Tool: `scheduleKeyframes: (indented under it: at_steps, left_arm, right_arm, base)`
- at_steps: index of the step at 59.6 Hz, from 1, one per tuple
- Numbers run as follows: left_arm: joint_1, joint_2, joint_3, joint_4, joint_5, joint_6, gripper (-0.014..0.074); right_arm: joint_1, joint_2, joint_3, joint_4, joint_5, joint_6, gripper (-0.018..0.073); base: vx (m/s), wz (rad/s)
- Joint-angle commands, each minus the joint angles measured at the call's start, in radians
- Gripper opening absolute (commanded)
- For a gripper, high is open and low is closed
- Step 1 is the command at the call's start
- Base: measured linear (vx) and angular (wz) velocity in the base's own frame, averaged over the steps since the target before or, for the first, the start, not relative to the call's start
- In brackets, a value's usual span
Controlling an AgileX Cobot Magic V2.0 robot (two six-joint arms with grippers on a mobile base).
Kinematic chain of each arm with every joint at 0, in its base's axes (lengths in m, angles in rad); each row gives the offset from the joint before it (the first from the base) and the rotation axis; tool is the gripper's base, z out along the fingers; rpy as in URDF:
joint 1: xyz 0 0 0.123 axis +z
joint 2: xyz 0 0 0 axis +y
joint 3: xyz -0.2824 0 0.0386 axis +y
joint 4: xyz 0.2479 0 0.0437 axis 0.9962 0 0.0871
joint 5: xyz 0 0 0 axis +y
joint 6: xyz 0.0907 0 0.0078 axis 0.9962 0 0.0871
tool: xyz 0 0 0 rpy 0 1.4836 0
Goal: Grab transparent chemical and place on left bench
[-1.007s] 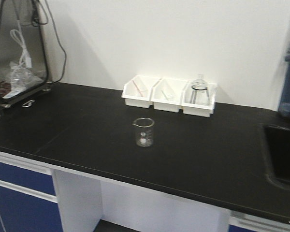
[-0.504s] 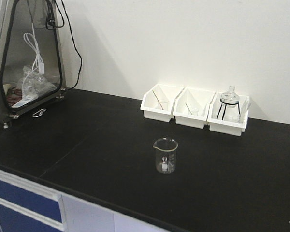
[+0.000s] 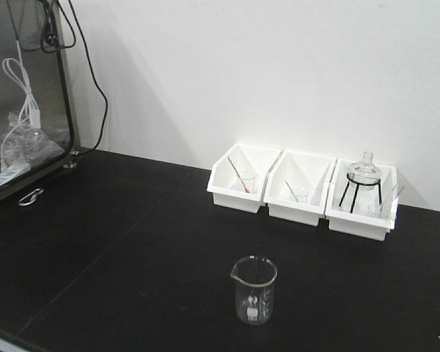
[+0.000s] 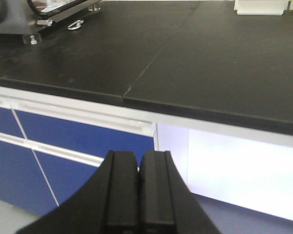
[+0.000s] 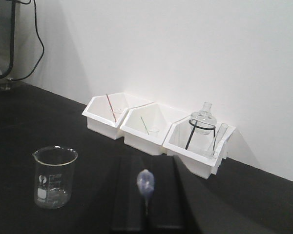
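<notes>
My right gripper [image 5: 146, 162] is shut on the transparent chemical [image 5: 145, 184], a slim clear dropper. Its whitish bulb sticks out between the fingers, and its stem and tip are hidden. The gripper hovers above the left bench [image 5: 19, 122], a matte black worktop [image 3: 132, 242], short of three white bins by the white wall. A clear glass beaker [image 5: 53, 176] stands to the gripper's left. My left gripper [image 4: 139, 156] is shut and empty, low in front of the bench edge [image 4: 210, 63]. Neither gripper shows in the front view.
The left bin [image 3: 231, 198] holds a red-tipped dropper, the middle bin [image 3: 293, 213] a green-tipped one, and the right bin [image 3: 356, 224] a round flask on a black tripod. The beaker [image 3: 254, 290] stands in front. A glass-fronted case [image 3: 22, 110] with cables stands at far left. Blue drawers [image 4: 63, 141] sit below.
The front view has closed in on the bench. The bins and beaker look larger and lower in frame, and the sink at the right has left the view.
</notes>
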Motion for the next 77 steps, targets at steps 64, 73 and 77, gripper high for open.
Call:
scheduleKeyframes:
  at_steps: [64,73,77]
  left_arm:
    - [-0.002,-0.019,0.016,-0.001,-0.078,-0.008,-0.0003]
    - [-0.002,-0.019,0.016,-0.001,-0.078,-0.008,-0.0003]
    - [-0.002,-0.019,0.016,-0.001,-0.078,-0.008,-0.0003]
  right_arm:
    - [-0.001,0.005,-0.031,0.011,-0.095,-0.002,-0.0008]
    - [0.000,0.032,-0.034,-0.008,-0.197,-0.002,-0.0006]
    - [0.000,0.082,-0.047,-0.048,-0.272,0.005,-0.0004]
  base:
    - [0.13,-0.05]
    - [0.00,0.01]
    - [0.00,0.00]
